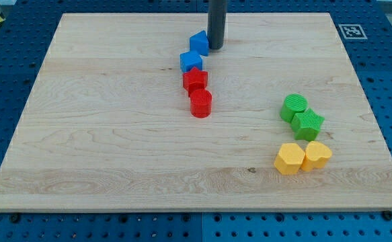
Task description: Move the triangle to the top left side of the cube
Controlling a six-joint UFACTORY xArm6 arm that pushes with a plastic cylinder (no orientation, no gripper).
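A blue triangle block (198,42) lies near the view's top centre of the wooden board (101,134). A blue cube (191,62) sits just below it and slightly to the left, touching or nearly touching it. My tip (216,47) stands right against the triangle's right side, above and to the right of the cube. The rod rises straight out of the view's top.
A red star block (195,79) and a red cylinder (201,103) continue the line below the cube. At the right are a green cylinder (294,106), a green star-like block (308,123), a yellow hexagon (290,158) and a yellow heart (317,154).
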